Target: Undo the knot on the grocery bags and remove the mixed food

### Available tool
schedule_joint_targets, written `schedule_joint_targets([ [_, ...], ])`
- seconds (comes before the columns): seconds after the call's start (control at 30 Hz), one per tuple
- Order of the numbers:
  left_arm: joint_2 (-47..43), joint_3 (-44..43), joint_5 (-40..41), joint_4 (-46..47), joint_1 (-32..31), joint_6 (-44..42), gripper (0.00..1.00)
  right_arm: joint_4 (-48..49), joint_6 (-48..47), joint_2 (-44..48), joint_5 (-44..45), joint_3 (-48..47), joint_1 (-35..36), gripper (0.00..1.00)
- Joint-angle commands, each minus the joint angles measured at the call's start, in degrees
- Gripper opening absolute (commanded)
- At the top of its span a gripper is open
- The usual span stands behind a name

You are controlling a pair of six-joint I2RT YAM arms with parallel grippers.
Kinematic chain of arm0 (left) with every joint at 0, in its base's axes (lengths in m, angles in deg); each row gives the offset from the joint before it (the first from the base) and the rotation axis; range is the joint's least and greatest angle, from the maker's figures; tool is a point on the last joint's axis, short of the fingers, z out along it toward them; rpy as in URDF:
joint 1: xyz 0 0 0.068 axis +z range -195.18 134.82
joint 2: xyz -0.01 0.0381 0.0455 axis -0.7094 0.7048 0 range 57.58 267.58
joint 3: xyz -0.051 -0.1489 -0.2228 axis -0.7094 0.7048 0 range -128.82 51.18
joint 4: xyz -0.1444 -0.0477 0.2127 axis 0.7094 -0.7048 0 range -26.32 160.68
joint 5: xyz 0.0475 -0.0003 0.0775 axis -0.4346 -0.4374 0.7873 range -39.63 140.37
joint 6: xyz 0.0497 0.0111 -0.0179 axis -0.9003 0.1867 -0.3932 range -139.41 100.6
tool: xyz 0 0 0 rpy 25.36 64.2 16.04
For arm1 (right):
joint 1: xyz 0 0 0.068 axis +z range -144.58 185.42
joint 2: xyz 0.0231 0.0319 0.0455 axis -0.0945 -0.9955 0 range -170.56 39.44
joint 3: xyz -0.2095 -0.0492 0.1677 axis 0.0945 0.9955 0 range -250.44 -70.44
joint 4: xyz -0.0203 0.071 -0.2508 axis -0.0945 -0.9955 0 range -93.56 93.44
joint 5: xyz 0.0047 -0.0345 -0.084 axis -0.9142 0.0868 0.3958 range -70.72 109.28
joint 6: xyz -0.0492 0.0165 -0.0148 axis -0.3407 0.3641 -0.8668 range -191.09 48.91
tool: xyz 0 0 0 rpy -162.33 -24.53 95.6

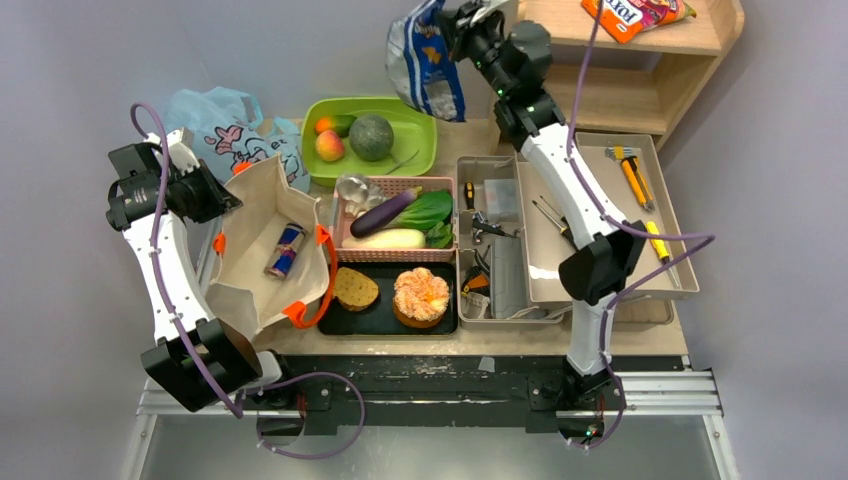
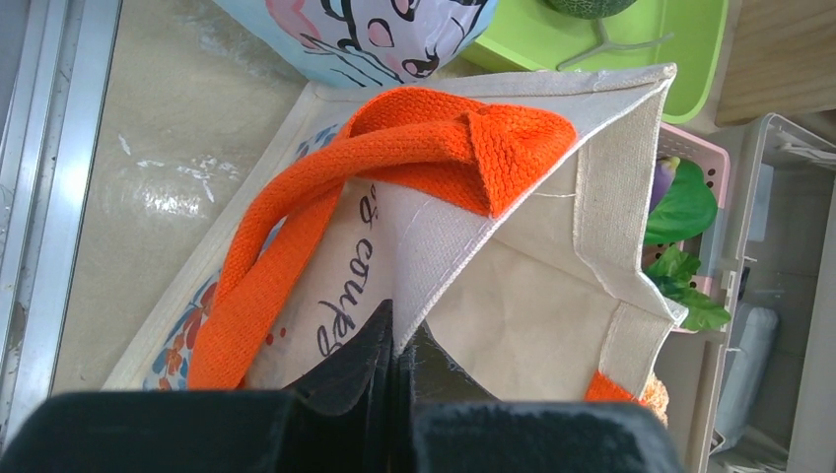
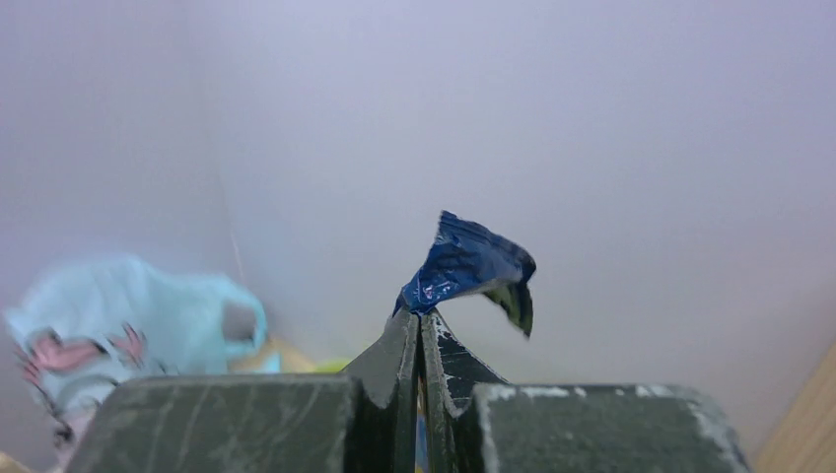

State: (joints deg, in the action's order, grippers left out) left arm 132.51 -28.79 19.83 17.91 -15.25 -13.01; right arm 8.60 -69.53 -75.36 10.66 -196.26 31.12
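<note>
Pinching rim of tote, left claw; right claw clamped on snack pack aloft.

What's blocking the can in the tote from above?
Nothing visible. The drink can lies uncovered in the canvas tote, whose mouth the left gripper holds open by the rim. The right gripper is shut on the blue snack pack.

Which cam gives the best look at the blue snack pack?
Top external: the blue snack pack hangs whole from the right gripper, print visible. Right wrist shows only a crumpled corner pinched between its shut jaws. Left wrist doesn't show it.
</note>
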Motion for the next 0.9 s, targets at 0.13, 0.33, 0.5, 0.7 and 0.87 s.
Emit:
schedule_joint_targets([
  [0.13, -0.83, 0.63, -2.82, 2.34, -0.34, -0.16, 0.00, 10.55, 6.09, 5.27, 1.02, -11.48, -1.07, 0.00],
  [0.33, -0.81, 1.59, -3.11, 2.66, -0.34, -0.24, 0.00, 16.16, 3.83, 4.01, 8.28, -23.46, -3.56, 0.00],
  [0.5, -0.77, 2.30, -3.37, 3.10, -0.33, -0.16, 0.00, 25.75, -9.48, 5.18, 8.61, -23.92, -3.83, 0.00],
  [0.7, -1.19, 3.35, -3.82, 3.75, -0.40, 0.63, 0.00, 34.81, -26.91, 3.62, 8.56, -24.82, -7.53, 0.00],
  [0.87, -1.61, 3.32, -3.34, 3.79, -0.33, 0.75, 0.00, 37.65, -30.86, 2.72, 9.12, -25.13, -12.26, 0.00],
])
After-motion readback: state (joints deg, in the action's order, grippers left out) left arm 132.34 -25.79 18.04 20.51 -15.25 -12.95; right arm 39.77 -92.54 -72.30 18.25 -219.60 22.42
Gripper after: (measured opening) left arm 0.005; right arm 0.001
